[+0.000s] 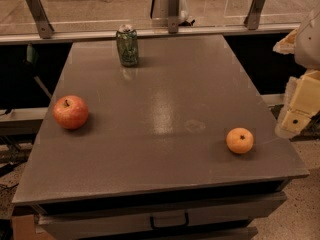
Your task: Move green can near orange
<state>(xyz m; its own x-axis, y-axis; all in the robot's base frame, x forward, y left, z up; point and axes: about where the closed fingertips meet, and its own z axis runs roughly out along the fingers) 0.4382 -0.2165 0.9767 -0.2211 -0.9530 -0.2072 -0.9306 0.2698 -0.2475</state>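
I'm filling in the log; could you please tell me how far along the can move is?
Nothing looks done: the green can stands at the far edge of the table, well apart from the orange near the front right. The gripper sits beyond its right side, touching neither. Left: grasp the can, carry it, set it beside the orange.

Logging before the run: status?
Gripper beside table's right edge. Green can upright at far edge, far from orange at near right. Red apple at left, off the path.

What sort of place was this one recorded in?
Probably an office or lab: a grey table with a drawer, set against a glass railing on metal posts. The gripper hangs off the table's right edge.
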